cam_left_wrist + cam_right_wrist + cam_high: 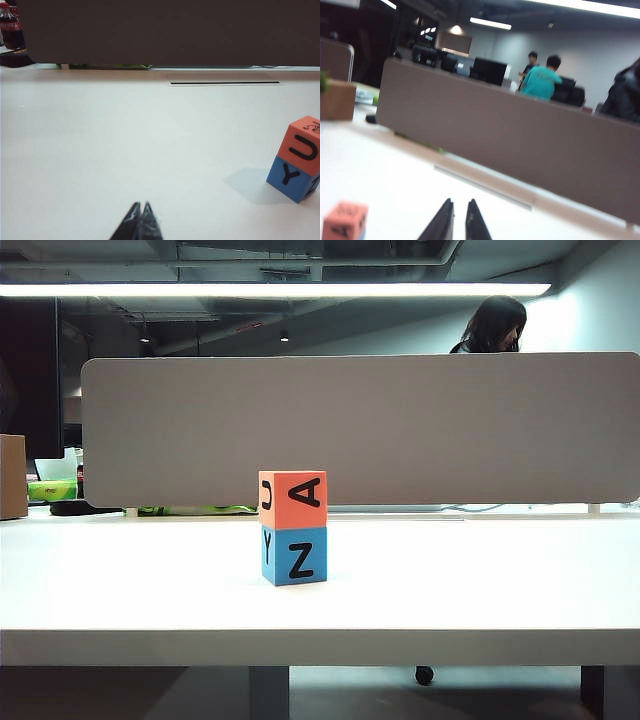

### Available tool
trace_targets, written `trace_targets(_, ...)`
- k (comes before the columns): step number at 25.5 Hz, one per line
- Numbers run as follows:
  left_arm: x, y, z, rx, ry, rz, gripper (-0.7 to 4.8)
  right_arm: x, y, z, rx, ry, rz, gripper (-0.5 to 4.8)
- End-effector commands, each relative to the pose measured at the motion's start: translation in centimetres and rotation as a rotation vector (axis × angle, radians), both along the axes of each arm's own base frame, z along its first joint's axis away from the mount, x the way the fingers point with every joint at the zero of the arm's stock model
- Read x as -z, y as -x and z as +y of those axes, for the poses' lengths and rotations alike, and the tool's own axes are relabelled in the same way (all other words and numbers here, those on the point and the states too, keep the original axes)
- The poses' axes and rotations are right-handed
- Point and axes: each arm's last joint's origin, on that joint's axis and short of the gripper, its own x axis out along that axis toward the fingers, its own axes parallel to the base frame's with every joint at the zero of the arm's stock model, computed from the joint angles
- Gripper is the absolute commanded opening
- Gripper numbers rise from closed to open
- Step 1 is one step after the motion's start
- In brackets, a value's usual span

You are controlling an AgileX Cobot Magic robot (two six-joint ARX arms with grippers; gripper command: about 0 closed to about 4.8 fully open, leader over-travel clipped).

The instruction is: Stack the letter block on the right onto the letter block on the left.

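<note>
On the orange block (293, 500), stacked on the blue block (294, 556), a black letter "A" is printed on the face turned to the exterior view, lying on its side, and a "U" is seen on the adjoining left face. On the blue block, a "Z" is printed on the front face, upright, and a "Y" on the left face. In the left wrist view, the "U" and "Y" are seen again. The label on the bottle (11, 27) can be read as Coca-Cola.

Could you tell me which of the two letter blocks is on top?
The orange block, showing U and A, sits on the blue block, which shows Y and Z.
</note>
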Motion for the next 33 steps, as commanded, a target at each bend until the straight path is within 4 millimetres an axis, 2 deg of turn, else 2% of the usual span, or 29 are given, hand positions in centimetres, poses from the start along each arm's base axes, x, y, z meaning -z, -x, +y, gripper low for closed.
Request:
trace_targets(1, -0.3, 0.0, 0.0, 0.003, -0.002, -0.016, -0.05, 2.2, -0.5, -0.2, 0.03, -0.049, -0.017, 0.54)
trace_targets(8, -0.3, 0.0, 0.0, 0.002, -0.002, -0.015, -0.05, 7.8, -2.0, -0.8, 0.14, -0.111, -0.023, 0.54)
trace_targets(14, -0.3, 0.0, 0.0, 0.002, -0.002, -0.015, -0.05, 11.6, -3.2, -1.5, 0.214, -0.217, 0.078, 0.54)
trace_targets(20, -0.3, 0.0, 0.0, 0.002, -0.002, -0.015, -0.05, 12.4, -3.4, -2.1, 0.331, -0.234, 0.158, 0.54)
trace_targets(33, -0.3, 0.0, 0.0, 0.002, -0.002, -0.015, -0.05, 13.2, -3.5, -2.1, 0.338, -0.234, 0.236, 0.54)
